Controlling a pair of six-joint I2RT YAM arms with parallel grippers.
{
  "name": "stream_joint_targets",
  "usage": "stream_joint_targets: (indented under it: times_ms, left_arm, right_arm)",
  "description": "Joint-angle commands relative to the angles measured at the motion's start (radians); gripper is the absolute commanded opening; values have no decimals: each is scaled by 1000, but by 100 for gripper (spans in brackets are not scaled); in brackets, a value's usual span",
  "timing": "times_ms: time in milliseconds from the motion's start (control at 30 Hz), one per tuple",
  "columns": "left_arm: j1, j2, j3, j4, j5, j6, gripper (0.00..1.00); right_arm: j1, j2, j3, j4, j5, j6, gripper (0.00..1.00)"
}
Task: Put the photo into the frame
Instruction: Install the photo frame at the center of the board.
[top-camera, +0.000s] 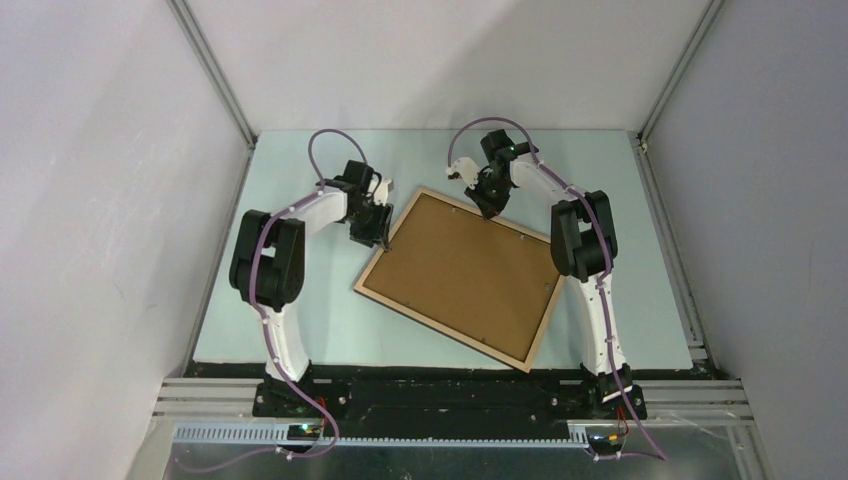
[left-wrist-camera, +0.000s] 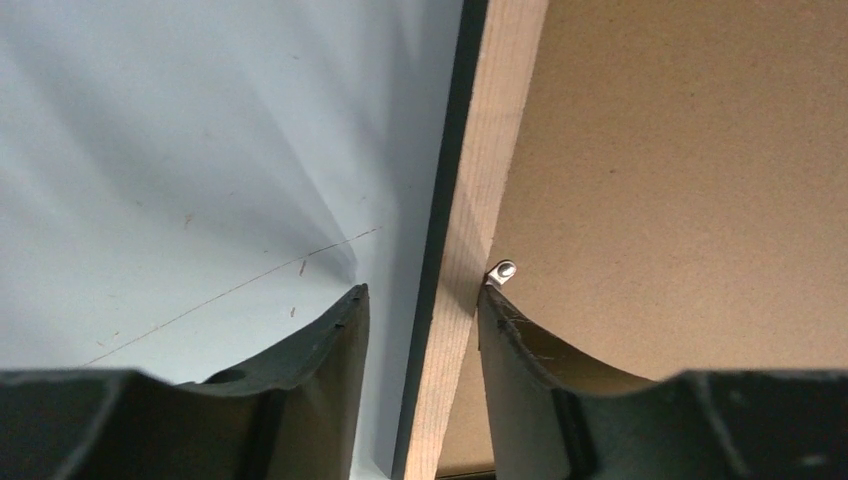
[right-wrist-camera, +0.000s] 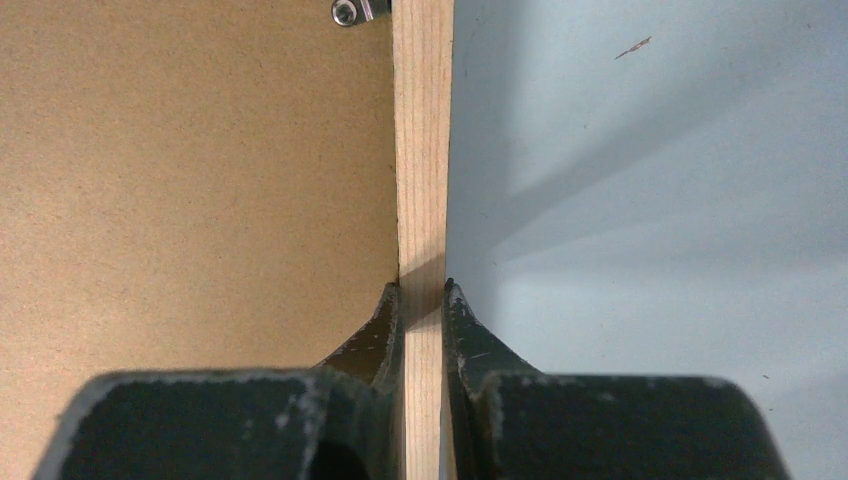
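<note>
On my left wrist feed, the left gripper (left-wrist-camera: 421, 293) stands spread astride one side rail of the frame (left-wrist-camera: 470, 180). One finger (left-wrist-camera: 325, 365) hangs over the pale blue table (left-wrist-camera: 180, 150), outside the frame's black edge. The other is over the brown backing panel (left-wrist-camera: 700, 170), right at the rail's inner edge. I see a clear gap on the table side, so nothing is pinched here. A small metal tab (left-wrist-camera: 503, 271) sits on the panel just beside that inner finger.

On the right wrist feed, the right gripper (right-wrist-camera: 420, 287) is pressed together on the light-wood rail, one pad on each side of it. Another metal tab (right-wrist-camera: 350, 11) shows further along the rail, at the top of the view.

From the overhead camera, the frame lies with its wood back up near the middle of the table, turned at an angle, and the backing panel fills its opening. The left gripper is at the frame's left edge, about midway along it. The right one grips the far edge.
</note>
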Motion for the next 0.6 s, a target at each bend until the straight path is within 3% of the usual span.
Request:
stream_joint_targets:
  times_ms: [0, 267, 567]
  left_arm:
    - [13, -46, -13, -1, -28, 22, 50]
    - [14, -81, -12, -1, -4, 24, 61]
    - [9, -77, -7, -1, 11, 25, 63]
  right_arm:
    - [34, 47, -48, 10, -2, 7, 0]
    - [35, 46, -48, 9, -2, 6, 0]
    - [35, 47, -48, 10, 1, 4, 0]
